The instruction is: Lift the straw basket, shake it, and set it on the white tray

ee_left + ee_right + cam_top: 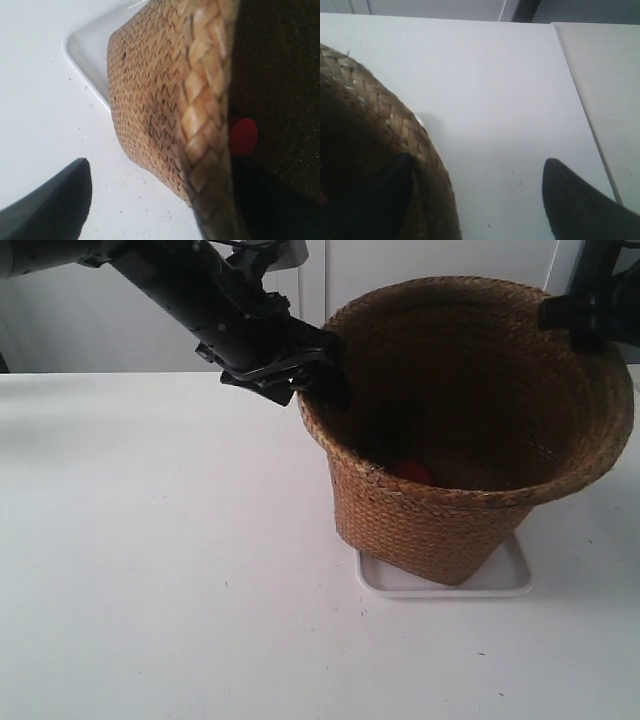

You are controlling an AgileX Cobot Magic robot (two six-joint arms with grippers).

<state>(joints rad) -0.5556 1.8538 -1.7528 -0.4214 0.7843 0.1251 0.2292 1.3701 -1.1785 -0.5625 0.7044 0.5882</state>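
The big brown woven straw basket (430,520) covers most of the flat white plastic tray (508,576). The small red thing (411,472) inside is too dim to name.

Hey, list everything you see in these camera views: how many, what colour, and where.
straw basket: one, brown, standing on the white tray
white tray: one, white, on the table, under the basket
small round thing: one, red, inside the basket near its bottom; what it is I cannot tell
table: one, white, under everything
left pincer: one, black, open, astride the basket's rim
right pincer: one, black, open, one finger inside the rim and one outside
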